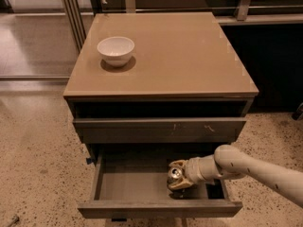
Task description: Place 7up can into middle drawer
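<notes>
My gripper (173,176) is down inside the open drawer (159,208), toward the 3 o'clock side of its floor, opening around the can (174,173). A finger sits on each side of the can, and its shiny top faces up and out toward the camera. My arm (246,167) comes in from 4 o'clock, low over the drawer's right wall. That path lets me pass under the scratched front (161,129) above, which overhangs the back of the drawer.

I judge the can is low enough that the carry is nearly done. I cannot tell whether its base touches the grey floor or hangs just above it, but I am letting the can go.

The left half of the drawer is bare, and the can is near the front wall but apart from it. The bowl (116,49) sits at 10 o'clock on the bench (184,56), well apart and out of my way.
</notes>
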